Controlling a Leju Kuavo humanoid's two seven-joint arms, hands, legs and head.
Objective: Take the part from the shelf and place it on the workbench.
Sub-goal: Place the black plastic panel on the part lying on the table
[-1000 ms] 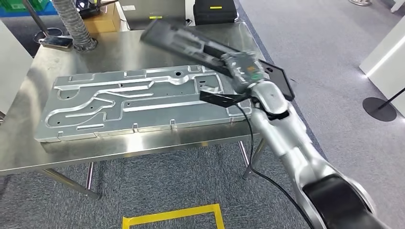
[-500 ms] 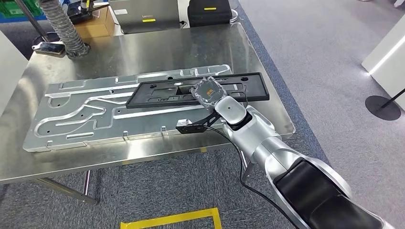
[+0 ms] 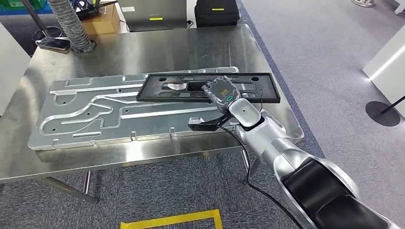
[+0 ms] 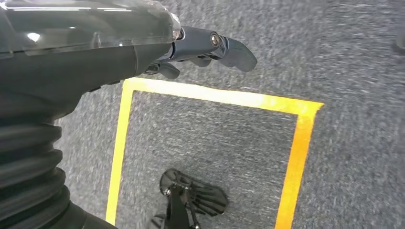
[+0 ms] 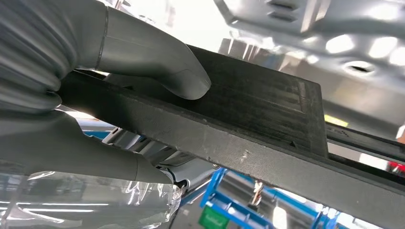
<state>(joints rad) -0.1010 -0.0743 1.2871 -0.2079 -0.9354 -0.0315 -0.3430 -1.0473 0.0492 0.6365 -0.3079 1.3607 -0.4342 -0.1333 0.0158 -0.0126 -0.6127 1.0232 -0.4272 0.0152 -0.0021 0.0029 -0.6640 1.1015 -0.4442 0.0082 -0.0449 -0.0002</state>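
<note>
Right hand (image 3: 220,91) grips black frame (image 3: 200,88) by its near edge, thumb (image 5: 157,62) underneath, holding it flat over metal plate (image 3: 110,112) on workbench (image 3: 143,47), prob. for set-down. Left hand (image 4: 191,47) hangs idle, fingers loosely spread.

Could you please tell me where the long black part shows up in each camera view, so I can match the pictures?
Head view: the black part lies across the silver metal panel on the workbench, with the right hand on it.
Right wrist view: the black part crosses the picture, behind the thumb.
Left wrist view: not in it.
Shared landmark: the silver metal panel.
</note>
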